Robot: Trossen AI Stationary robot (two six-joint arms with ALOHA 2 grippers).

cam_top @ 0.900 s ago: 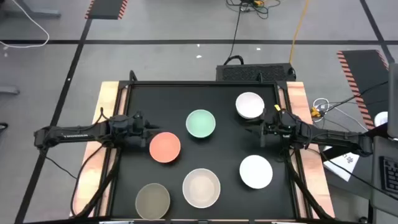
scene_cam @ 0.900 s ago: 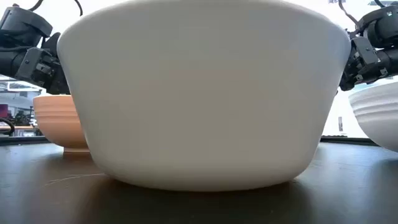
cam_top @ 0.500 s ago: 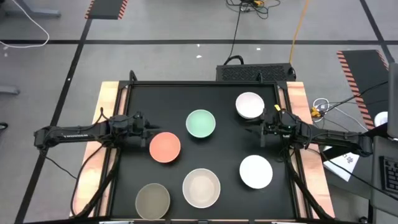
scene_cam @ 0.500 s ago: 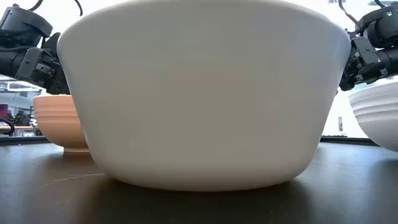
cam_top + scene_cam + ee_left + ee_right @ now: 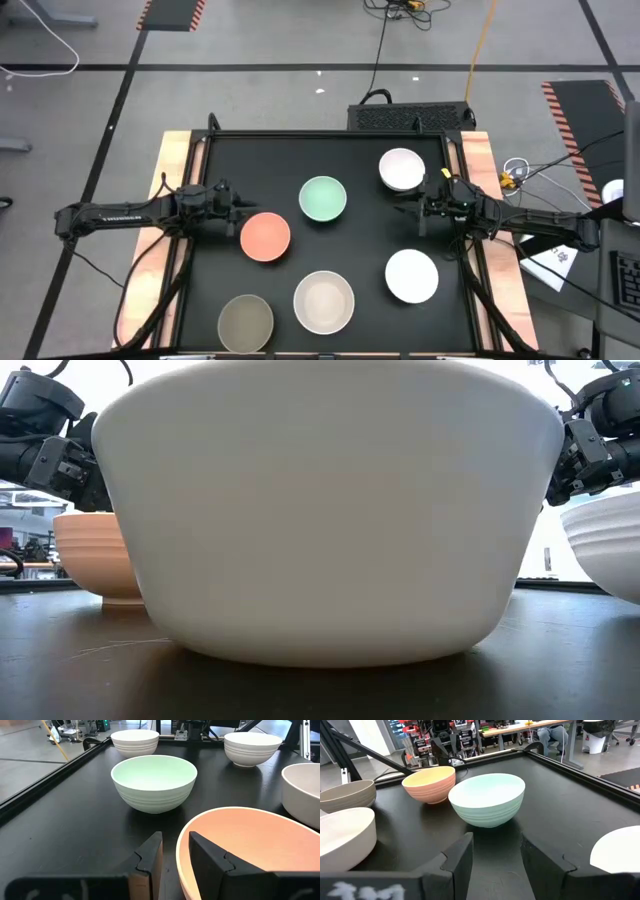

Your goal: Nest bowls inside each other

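Six bowls stand upright on their bases on the black table point(image 5: 215, 150): a white bowl point(image 5: 401, 169) at the far right, mint green bowl point(image 5: 323, 198), salmon bowl point(image 5: 265, 237), cream bowl point(image 5: 323, 301), olive-grey bowl point(image 5: 246, 321), and a second white bowl point(image 5: 411, 276). My left gripper point(image 5: 175, 836) lies low at the salmon bowl's left rim, open, with its fingers on either side of the wall. My right gripper point(image 5: 495, 837) is open over bare table between the two white bowls. It points at the mint green bowl point(image 5: 487, 800) and holds nothing. My left gripper comes level from the table's left and straddles the salmon bowl's left rim point(image 5: 179, 851), one finger point(image 5: 212, 857) inside the bowl and one point(image 5: 150, 855) outside. A dark gap shows between the outer finger and the wall. Whether the inner finger touches, I cannot tell. The bowl stands on the table.
A raised black rim and wooden side strips point(image 5: 172, 160) border the table. The cream bowl point(image 5: 330, 510) fills the low view, with the salmon bowl point(image 5: 95, 555) behind it on one side and a white bowl point(image 5: 610, 550) on the other. Bare table lies at the far left point(image 5: 250, 160).
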